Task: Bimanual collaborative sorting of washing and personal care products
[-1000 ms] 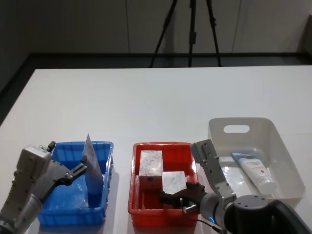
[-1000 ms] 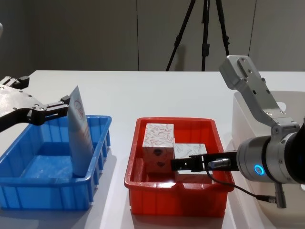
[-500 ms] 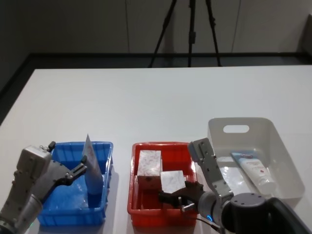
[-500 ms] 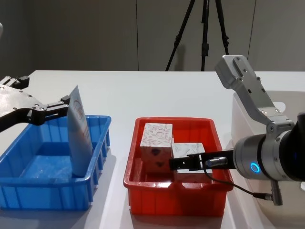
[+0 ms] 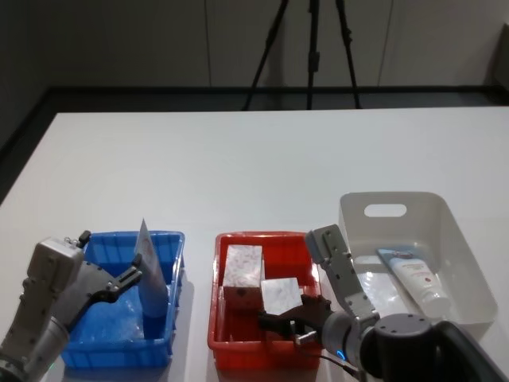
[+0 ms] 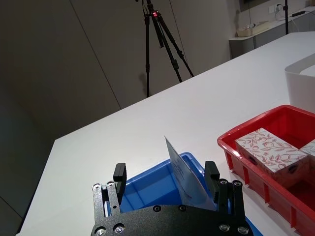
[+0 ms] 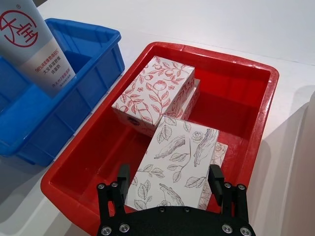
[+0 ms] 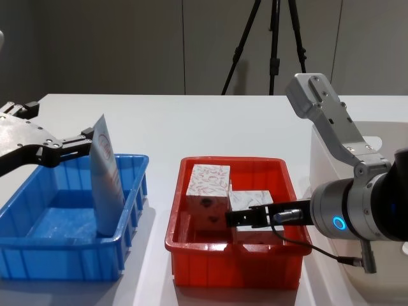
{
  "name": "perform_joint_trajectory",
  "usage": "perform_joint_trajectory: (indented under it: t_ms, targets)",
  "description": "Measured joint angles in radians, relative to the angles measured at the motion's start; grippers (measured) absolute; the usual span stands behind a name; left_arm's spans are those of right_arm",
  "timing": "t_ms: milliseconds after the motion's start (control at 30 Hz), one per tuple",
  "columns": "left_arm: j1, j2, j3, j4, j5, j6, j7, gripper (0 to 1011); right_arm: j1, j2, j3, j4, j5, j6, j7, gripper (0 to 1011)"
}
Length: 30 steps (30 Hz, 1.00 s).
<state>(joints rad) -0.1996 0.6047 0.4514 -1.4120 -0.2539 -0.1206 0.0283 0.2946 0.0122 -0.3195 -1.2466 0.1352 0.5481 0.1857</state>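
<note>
A pale-blue tube (image 5: 151, 278) (image 8: 105, 175) stands leaning in the blue bin (image 5: 173, 239). My left gripper (image 5: 131, 274) (image 6: 165, 172) is open, its fingers on either side of the tube's top. Two white leafy-pattern boxes lie in the red bin (image 5: 262, 236): one upright box (image 5: 245, 270) (image 7: 155, 96) and a tilted box (image 5: 280, 294) (image 7: 174, 162) in front of it. My right gripper (image 7: 169, 174) (image 8: 239, 218) is open and straddles the near end of the tilted box. Another tube (image 5: 415, 278) lies in the white bin (image 5: 445, 215).
The three bins sit side by side at the table's near edge. Bare white table (image 5: 254, 159) stretches beyond them. A black tripod (image 5: 310, 48) stands behind the far edge.
My right gripper and the tilted box between its fingers have shifted slightly left, and the red bin has nudged left with them. The left gripper and the tube have not moved.
</note>
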Motion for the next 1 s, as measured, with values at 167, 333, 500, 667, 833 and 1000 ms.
perform_joint_trajectory:
  t_ms: [167, 333, 500, 667, 833, 1000]
  targets:
    - [0.000, 0.000, 0.000, 0.000, 0.000, 0.000, 0.000, 1001, -0.001, 0.000, 0.000, -0.001, 0.001, 0.000, 0.000, 1001]
    - [0.000, 0.000, 0.000, 0.000, 0.000, 0.000, 0.000, 1002, -0.001, 0.001, 0.000, -0.001, 0.002, 0.000, 0.000, 950]
    - [0.000, 0.000, 0.000, 0.000, 0.000, 0.000, 0.000, 1002, -0.001, 0.001, 0.000, -0.002, 0.003, 0.000, 0.000, 903]
    - [0.000, 0.000, 0.000, 0.000, 0.000, 0.000, 0.000, 1002, -0.002, 0.001, 0.000, -0.002, 0.003, 0.000, 0.000, 886]
    - [0.000, 0.000, 0.000, 0.000, 0.000, 0.000, 0.000, 1002, -0.002, 0.001, 0.000, -0.002, 0.003, 0.000, 0.000, 874]
    - [0.000, 0.000, 0.000, 0.000, 0.000, 0.000, 0.000, 1001, -0.002, 0.001, 0.000, -0.002, 0.003, 0.000, 0.000, 860]
